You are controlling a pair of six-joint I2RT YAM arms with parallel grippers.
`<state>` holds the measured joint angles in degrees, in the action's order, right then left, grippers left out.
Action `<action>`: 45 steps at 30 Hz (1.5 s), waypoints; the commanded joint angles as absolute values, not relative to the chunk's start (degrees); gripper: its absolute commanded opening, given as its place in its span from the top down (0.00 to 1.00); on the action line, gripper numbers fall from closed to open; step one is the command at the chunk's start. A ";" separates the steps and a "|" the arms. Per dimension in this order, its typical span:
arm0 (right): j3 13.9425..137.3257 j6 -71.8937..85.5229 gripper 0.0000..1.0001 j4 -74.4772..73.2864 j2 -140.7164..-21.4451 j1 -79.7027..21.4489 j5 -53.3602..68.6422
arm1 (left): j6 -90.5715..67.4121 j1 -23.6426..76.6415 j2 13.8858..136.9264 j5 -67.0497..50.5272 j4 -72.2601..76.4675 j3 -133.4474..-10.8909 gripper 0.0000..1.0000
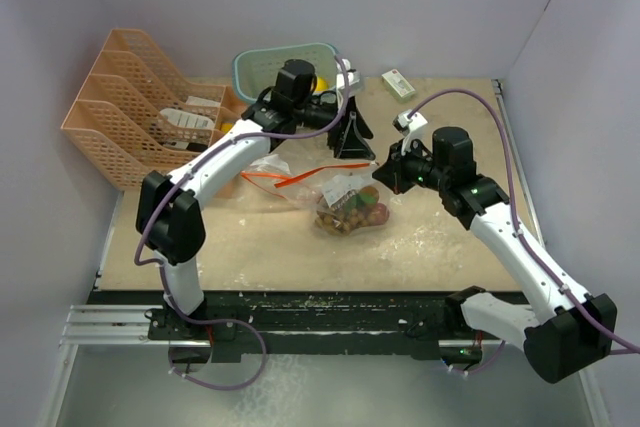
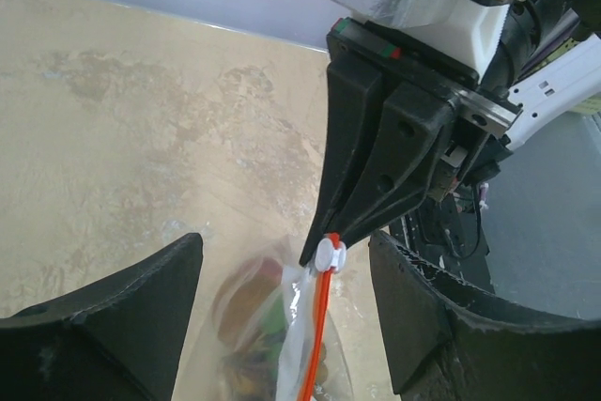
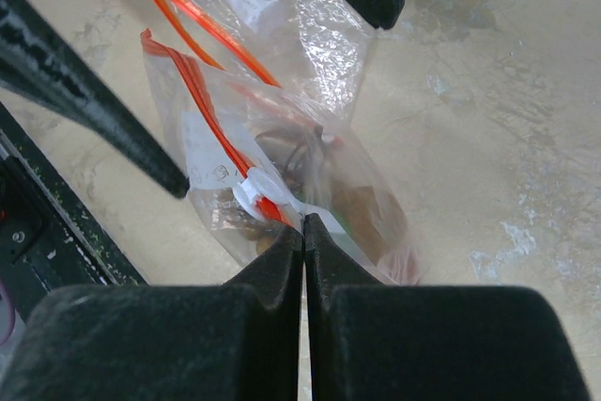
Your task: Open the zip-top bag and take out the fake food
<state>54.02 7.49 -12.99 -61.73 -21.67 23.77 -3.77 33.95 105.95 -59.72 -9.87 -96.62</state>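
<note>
A clear zip-top bag (image 1: pixel 345 202) with an orange zip strip lies mid-table, with the fake food (image 1: pixel 350 215) inside as a brown and green cluster. My right gripper (image 3: pixel 304 221) is shut on the bag's top edge right beside the white slider (image 3: pixel 252 190). In the left wrist view the right gripper (image 2: pixel 324 243) pinches the strip at the slider (image 2: pixel 328 253), and the bag (image 2: pixel 296 326) hangs below it. My left gripper (image 2: pixel 286 326) is open, its fingers wide on either side of the bag, above it and not touching. It also shows in the top view (image 1: pixel 350 137).
A second clear bag (image 1: pixel 272 172) with an orange strip lies left of the first. A teal basket (image 1: pixel 250 72) with a yellow piece (image 1: pixel 322 84) stands at the back. An orange file rack (image 1: pixel 130 112) is at back left. A white-green box (image 1: pixel 398 83) is at back right.
</note>
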 commanded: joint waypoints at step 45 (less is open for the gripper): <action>55.70 8.73 1.00 -10.99 -62.59 -21.31 22.13 | -8.40 37.09 102.93 -56.57 -1.86 -90.53 0.60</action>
<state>54.41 8.14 -12.91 -63.72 -21.45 22.02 -7.14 36.84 105.73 -56.27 -6.24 -90.94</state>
